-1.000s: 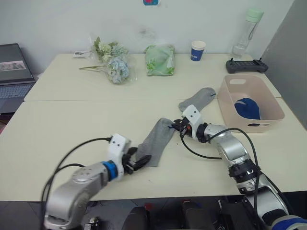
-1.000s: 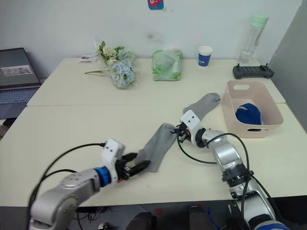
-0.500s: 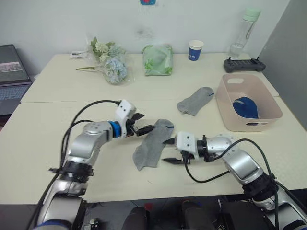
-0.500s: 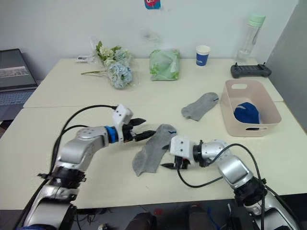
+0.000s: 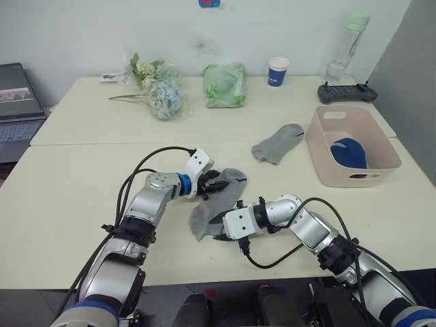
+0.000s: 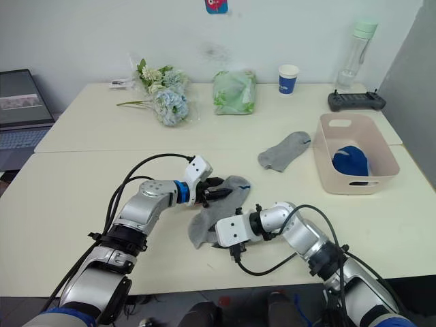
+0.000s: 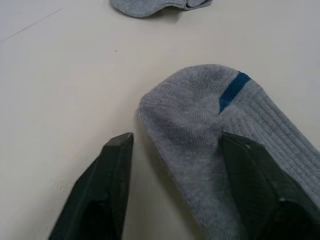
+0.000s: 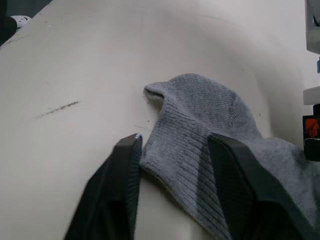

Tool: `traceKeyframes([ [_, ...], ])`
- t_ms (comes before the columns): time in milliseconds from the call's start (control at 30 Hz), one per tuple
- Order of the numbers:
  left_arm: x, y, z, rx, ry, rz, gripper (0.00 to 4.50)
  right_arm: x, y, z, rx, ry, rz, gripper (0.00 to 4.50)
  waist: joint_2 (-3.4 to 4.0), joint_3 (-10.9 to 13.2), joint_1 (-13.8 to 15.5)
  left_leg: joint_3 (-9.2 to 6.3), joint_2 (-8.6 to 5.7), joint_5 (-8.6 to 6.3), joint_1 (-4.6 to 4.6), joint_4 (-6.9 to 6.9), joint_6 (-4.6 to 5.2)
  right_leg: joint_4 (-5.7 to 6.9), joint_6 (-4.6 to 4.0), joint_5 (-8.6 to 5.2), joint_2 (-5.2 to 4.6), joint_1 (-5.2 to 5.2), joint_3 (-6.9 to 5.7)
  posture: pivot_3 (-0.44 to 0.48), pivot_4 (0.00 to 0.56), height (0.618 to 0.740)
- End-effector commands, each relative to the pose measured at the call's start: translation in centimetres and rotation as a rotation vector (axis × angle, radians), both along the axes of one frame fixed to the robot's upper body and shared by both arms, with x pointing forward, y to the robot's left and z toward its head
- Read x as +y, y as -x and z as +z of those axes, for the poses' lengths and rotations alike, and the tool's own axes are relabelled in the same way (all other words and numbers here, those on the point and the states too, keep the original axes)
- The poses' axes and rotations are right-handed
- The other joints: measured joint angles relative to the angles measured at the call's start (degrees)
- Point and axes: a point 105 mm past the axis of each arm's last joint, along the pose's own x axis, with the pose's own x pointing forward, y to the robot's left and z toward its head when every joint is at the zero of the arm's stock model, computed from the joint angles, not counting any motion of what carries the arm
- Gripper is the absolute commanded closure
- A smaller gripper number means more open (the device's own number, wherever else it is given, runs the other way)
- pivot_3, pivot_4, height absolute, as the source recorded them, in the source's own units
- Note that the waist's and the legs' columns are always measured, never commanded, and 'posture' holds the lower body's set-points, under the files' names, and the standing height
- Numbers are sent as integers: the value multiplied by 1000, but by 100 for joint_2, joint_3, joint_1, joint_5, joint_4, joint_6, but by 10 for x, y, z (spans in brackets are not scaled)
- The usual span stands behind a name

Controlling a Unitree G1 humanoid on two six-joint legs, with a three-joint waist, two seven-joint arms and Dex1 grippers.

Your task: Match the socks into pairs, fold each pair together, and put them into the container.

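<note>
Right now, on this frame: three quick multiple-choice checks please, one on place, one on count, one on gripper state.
1. Where is the blue sock?
A. inside the pink tub
B. beside the cup
C. under the flowers

2. How many grey socks lie on the table?
A. one
B. two
C. four

3. How do the left gripper's fingers stand?
A. shut on the cup
B. open, astride the near grey sock's end
C. shut, off the sock

Key: 1 A, blue shows within the tub walls. 2 B, the near one plus the far grey sock. 3 B, the left wrist view shows a finger each side.
</note>
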Motion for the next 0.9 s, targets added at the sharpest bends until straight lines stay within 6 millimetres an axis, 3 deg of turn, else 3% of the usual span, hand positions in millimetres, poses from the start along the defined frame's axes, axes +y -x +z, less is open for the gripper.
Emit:
traceKeyframes([
  [33, 5, -1, 7, -19, 14, 21, 3424, -9, -2, 5, -24, 8, 4, 3790, 0, 0, 4, 0, -1, 0, 0, 0, 0, 0, 0, 0, 0, 0, 0, 0, 150, 740],
  [100, 7, -1, 6, -8, 30, 44, 4005, -12, -2, 8, -44, 0, 9, 4465, 0, 0, 7, 0, -2, 0, 0, 1, 0, -1, 0, 0, -3, 0, 0, 0, 150, 740],
  [167, 8, 1, 7, 0, 45, 56, 4458, -15, -1, 10, -53, -10, 5, 4500, 0, 0, 6, 0, -2, 0, -1, 1, 0, 0, 0, 0, -4, 0, 0, 0, 150, 740],
  [333, 25, 14, 5, 12, 75, 139, 4458, -39, 3, 17, -78, -7, -12, 4500, 0, 0, 11, -1, 0, 0, -4, 0, 0, -3, 1, 0, -4, -1, 3, 0, 150, 740],
  [533, 39, 63, 4, 28, 130, 222, 4458, -63, 0, 27, -183, -52, -6, 4500, 1, 0, -13, -1, 9, -2, 1, -7, 1, -2, 1, 0, -4, -2, 21, 0, 150, 740],
  [633, 40, 84, 3, 41, 134, 245, 4458, -77, -5, 23, -141, -48, -25, 4500, 1, 0, 10, -9, 9, -13, 2, -6, 21, 1, 0, 0, -4, 4, 16, 0, 150, 740],
  [867, 38, 103, 4, 44, 157, 314, 4458, -88, -7, 26, -79, -63, -14, 4500, -1, 1, 49, -9, 3, -13, 0, -1, 22, -4, 0, 0, -12, 10, 15, 0, 150, 740],
  [900, 38, 102, 4, 46, 158, 318, 4282, -89, -5, 27, -66, -66, -16, 4260, -1, 1, 48, -9, 3, -13, 0, 0, 22, -4, 0, 0, -11, 10, 15, 0, 150, 740],
])
